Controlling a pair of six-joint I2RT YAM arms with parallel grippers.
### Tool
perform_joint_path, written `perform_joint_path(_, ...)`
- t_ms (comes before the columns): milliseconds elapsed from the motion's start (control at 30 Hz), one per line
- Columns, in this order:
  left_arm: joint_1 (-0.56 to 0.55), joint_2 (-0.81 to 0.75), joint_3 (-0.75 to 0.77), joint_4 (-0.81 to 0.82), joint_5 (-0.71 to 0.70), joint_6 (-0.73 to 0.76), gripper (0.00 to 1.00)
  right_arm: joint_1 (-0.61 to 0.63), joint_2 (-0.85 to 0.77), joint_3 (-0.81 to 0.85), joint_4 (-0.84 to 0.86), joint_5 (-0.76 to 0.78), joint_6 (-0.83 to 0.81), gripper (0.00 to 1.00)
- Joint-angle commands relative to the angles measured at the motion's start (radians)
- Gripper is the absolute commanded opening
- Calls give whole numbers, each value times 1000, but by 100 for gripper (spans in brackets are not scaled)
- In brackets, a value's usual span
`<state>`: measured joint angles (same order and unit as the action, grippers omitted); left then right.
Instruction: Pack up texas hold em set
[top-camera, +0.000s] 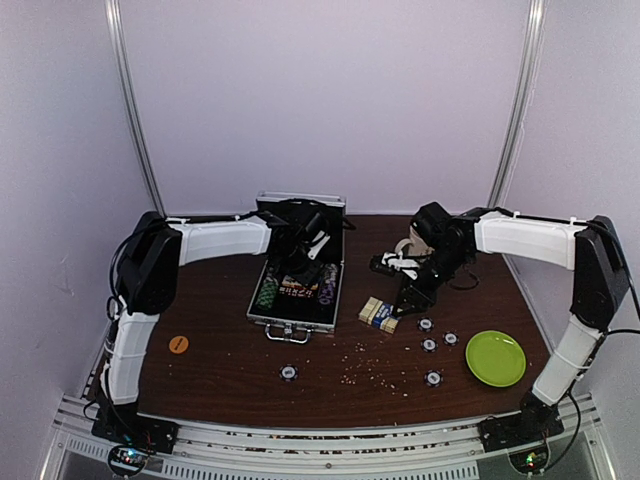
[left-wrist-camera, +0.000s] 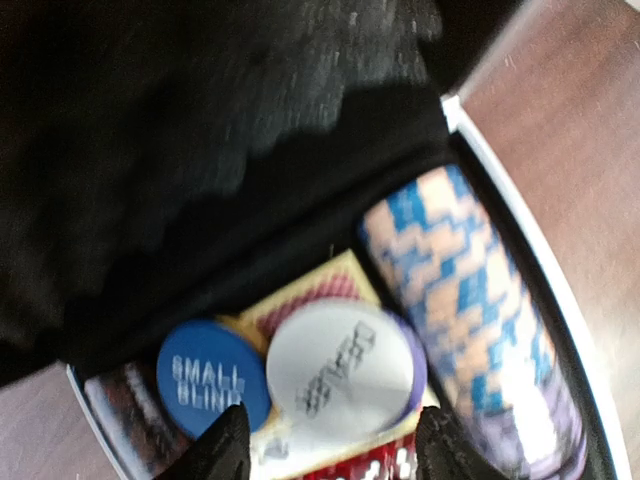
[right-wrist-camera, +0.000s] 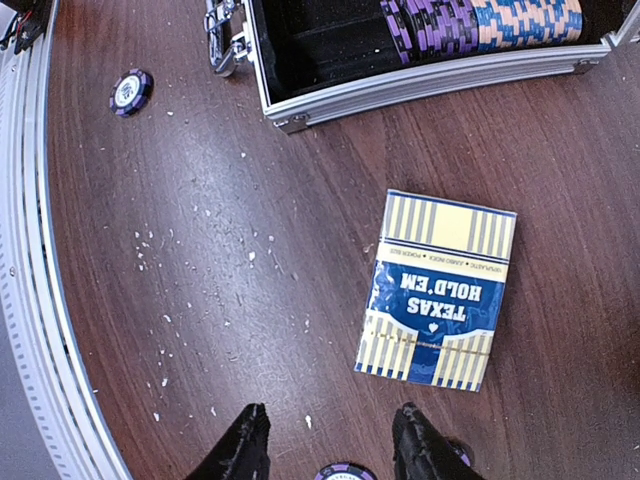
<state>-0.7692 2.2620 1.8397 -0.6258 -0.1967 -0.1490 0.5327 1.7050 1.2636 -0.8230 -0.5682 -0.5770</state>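
Centrally on the dark wood-grain table (top-camera: 230, 385) lies the flat silver aluminium case (top-camera: 296, 321), open, its black-lined lid standing up at the back. Inside, rows of purple chips (right-wrist-camera: 430, 25) and blue-and-cream chips (left-wrist-camera: 470, 290) stand on edge. Beside them a round blue disc reading SMALL BLIND (left-wrist-camera: 210, 378) and a round white disc reading DEALER (left-wrist-camera: 340, 370) rest flat over a red and yellow printed insert.

The left gripper (left-wrist-camera: 330, 440) hangs inside the case just above the white disc, its black fingers spread and gripping nothing.

Just right of the case, on the table, lies the blue-and-cream striped card deck (right-wrist-camera: 437, 290) marked TEXAS HOLD'EM. The right gripper (right-wrist-camera: 328, 440) hovers near it, fingers parted and empty, with a dark white-edged chip (right-wrist-camera: 345, 472) on the table below the gap.

More such chips lie loose: one (top-camera: 288, 372) in front of the case and four to the right of the deck.

An orange disc (top-camera: 178, 344) sits well to the left, and a lime green round plate (top-camera: 495, 358) sits at the far right. Pale crumbs speckle the wood.
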Motion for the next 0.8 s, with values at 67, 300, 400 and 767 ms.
perform_joint_path(67, 3, -229, -155, 64, 29, -26, 60, 9, 11, 28, -14, -3, -2, 43)
perform_joint_path(300, -12, -527, -475, 89, -7, -84, 59, 9, 13, 26, -16, -2, -10, 43)
perform_joint_path(400, -12, -627, -590, 33, -56, -134, 60, 10, 18, 29, -22, -4, -14, 43)
perform_joint_path(767, 226, -826, -934, -181, -110, -447, 71, 16, 14, 31, -34, -22, -23, 43)
